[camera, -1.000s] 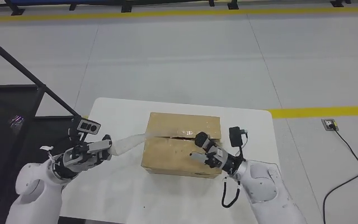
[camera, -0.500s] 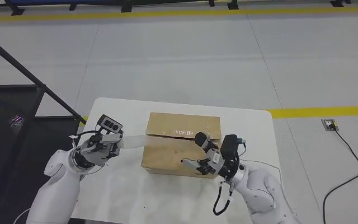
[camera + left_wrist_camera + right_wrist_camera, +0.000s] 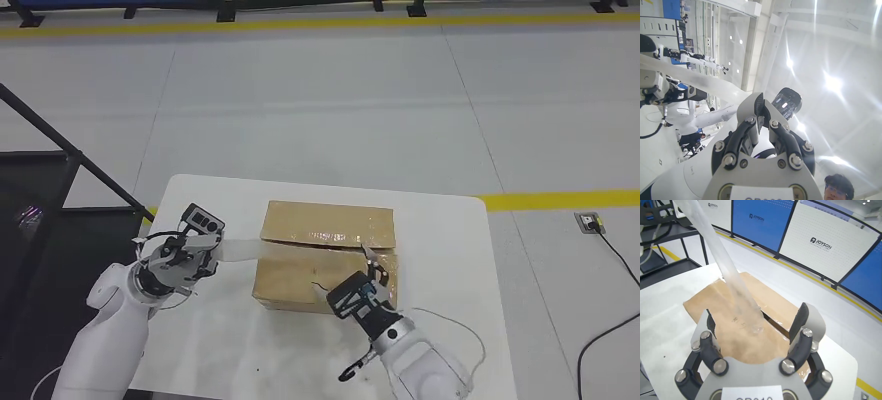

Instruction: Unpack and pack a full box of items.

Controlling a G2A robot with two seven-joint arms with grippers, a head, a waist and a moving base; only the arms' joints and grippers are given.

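Cardboard box [image 3: 325, 255] sits on your white table [image 3: 450, 230]; your left gripper [image 3: 762, 107] is clamped on the clear tape strip [image 3: 719, 256], and your right gripper [image 3: 755, 309] hovers wide open over it.

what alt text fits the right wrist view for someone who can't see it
The open right gripper hangs above a cardboard box on a white table. A strip of clear tape stretches from the box's partly opened top seam up and away.
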